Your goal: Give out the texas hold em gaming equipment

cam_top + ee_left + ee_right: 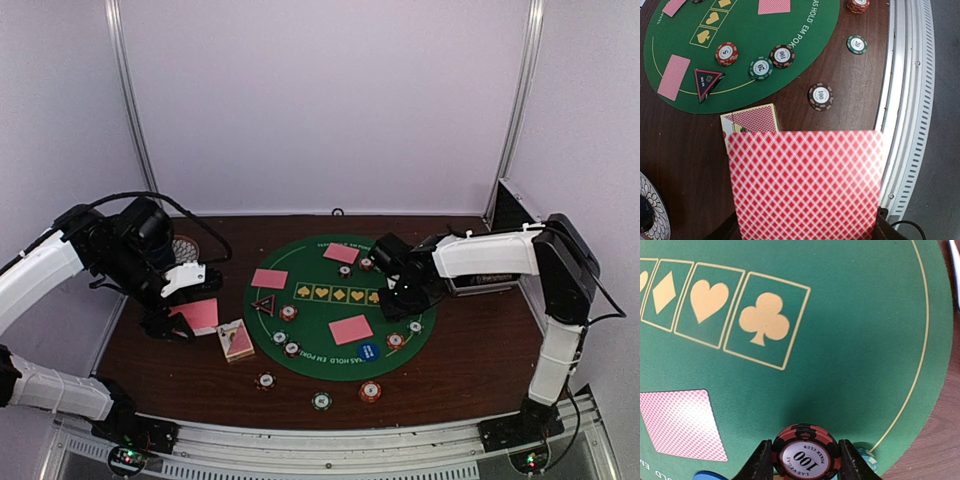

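Observation:
My left gripper is shut on a pink-backed deck of cards, held up over the brown table left of the green mat; the deck hides its fingers in the left wrist view. The card box lies just beyond it. My right gripper is shut on a red-and-black "100" chip, low over the mat's right part near the club symbol. Three cards lie face down on the mat. Several chips sit on it, and others lie on the table in front.
A black triangle marker and a blue round button lie on the mat. A black-and-silver case stands at the back right under my right arm. A round patterned disc is at the back left. A metal rail edges the table's front.

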Robot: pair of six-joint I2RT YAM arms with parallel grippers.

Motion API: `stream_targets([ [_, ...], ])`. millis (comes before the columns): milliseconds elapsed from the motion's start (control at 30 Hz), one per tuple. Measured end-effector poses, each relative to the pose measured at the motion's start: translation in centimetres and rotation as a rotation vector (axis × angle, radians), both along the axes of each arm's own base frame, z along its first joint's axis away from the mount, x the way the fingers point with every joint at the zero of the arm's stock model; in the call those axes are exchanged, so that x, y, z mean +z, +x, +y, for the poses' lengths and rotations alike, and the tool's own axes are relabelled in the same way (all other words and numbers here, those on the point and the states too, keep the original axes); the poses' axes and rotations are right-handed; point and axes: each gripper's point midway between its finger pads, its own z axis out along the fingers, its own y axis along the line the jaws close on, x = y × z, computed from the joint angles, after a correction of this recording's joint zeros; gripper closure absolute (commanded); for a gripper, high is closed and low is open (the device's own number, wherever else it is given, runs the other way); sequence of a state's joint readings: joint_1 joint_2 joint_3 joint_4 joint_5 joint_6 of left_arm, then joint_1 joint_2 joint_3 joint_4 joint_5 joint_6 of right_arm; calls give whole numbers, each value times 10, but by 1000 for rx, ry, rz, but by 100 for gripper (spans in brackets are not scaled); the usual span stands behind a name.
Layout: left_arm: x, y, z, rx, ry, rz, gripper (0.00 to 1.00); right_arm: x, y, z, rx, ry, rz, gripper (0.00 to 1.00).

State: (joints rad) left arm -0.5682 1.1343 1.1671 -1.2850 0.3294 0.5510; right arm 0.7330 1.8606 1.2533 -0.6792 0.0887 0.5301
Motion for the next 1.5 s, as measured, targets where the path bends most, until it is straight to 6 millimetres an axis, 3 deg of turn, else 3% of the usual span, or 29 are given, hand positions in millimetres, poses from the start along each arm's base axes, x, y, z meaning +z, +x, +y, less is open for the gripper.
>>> stream_targets([
  [667,-1,0,0,0,2,4,100,-18,-8,2,-6,1,28,77],
  [800,-1,0,0,0,3,3,100,-19,-9,2,-7,3,27,57],
  [1133,-1,0,0,0,2,3,100,-16,-10,1,-14,-5,31,33],
  [1300,-1,0,0,0,2,3,100,17,-7,7,-8,28,-16,23],
  [1500,-1,1,0,1,5,3,100,89,-4,36,-12,221,-138,13],
])
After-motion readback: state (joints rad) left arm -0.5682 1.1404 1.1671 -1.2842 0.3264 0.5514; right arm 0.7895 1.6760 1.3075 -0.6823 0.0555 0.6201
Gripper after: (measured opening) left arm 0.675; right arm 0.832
